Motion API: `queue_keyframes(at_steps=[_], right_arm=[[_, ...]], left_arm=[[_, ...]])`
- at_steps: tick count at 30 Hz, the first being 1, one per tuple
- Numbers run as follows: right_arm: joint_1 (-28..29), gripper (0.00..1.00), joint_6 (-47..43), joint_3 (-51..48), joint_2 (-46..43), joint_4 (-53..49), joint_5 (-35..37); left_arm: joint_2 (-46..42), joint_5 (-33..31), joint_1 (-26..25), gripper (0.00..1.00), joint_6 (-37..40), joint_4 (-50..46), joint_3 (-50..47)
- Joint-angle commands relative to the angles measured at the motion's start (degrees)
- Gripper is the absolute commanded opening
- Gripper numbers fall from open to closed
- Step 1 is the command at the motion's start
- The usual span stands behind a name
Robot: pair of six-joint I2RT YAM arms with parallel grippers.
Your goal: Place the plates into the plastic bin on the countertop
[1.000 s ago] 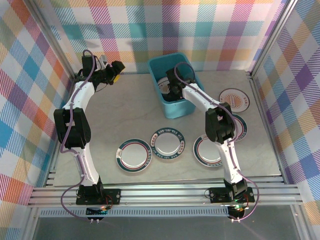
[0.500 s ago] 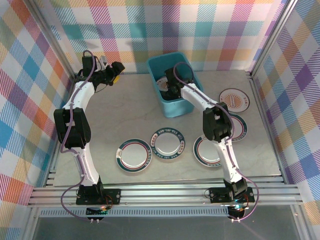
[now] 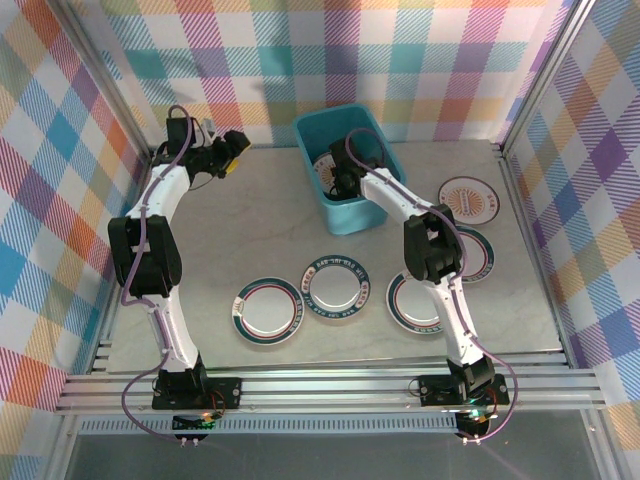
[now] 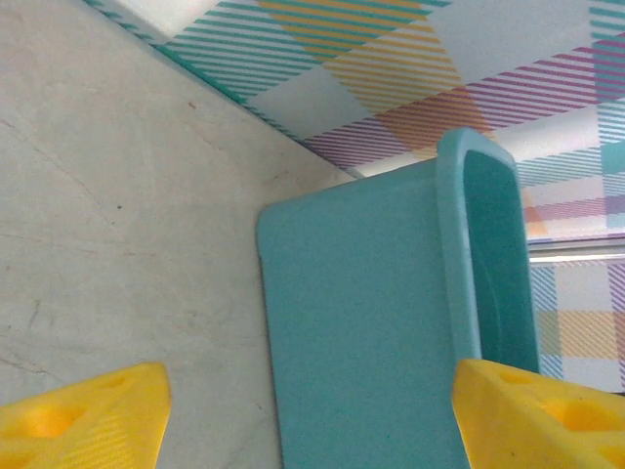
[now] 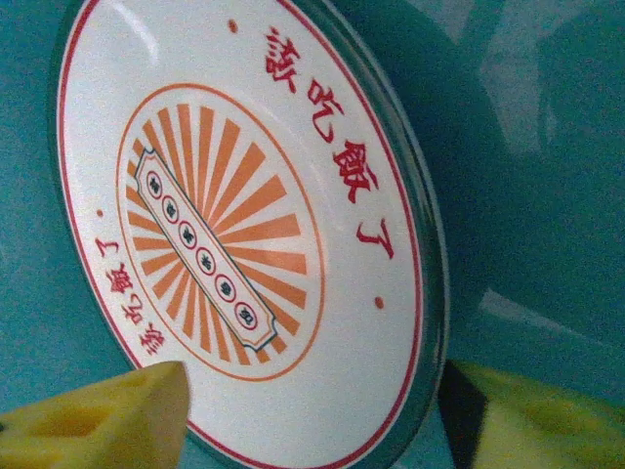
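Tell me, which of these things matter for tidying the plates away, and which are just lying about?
For the job:
teal bin; sunburst plate inside it; countertop; front-left plate; front-middle plate; front-right plate; far-right sunburst plate; plate half under the right arm.

Just surroundings:
plaid walls; aluminium rails.

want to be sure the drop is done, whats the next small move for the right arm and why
Probably lift the right gripper straight up out of the plastic bin. Its jaws stand wide apart, the sunburst plate lies inside the bin, and more plates wait on the countertop, so the arm needs to clear the bin's walls before reaching for another.
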Motion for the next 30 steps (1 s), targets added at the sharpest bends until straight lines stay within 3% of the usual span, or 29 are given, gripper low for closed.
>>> queue_keyframes(at_steps=[1,4,5,12,21,30], right_arm=[[-0.28,0.8,-3.28,1.01,-1.1,0.08,-0.28],[-0.41,0.98,-4.96,0.67,-2.23,1.57,-0.2],[-0.45,0.99,-5.15,0.58,-2.51,1.78,-0.19],[-0.45,0.99,-7.48,-0.09,-5.94,-1.59,2.42],[-0.46,0.99,-7.21,-9.87,-11.81,2.58,0.42],[-0.46,0.99,-24.6,-16.04,-20.73,12.16,0.56]], left_arm=[[-3.38,-1.12,0.53,0.76,1.52,-1.96,-1.51],[-3.8,-1.3,0.58,0.76,2.16,-2.68,-1.96],[-3.95,-1.6,0.57,0.76,2.45,-3.11,-2.07],[-6.07,-5.69,0.53,0.76,8.89,-11.93,-3.76],[-10.31,-11.69,0.4,0.75,13.42,-19.77,-11.69],[-18.25,-18.15,-1.97,0.72,15.93,-19.54,-24.22]])
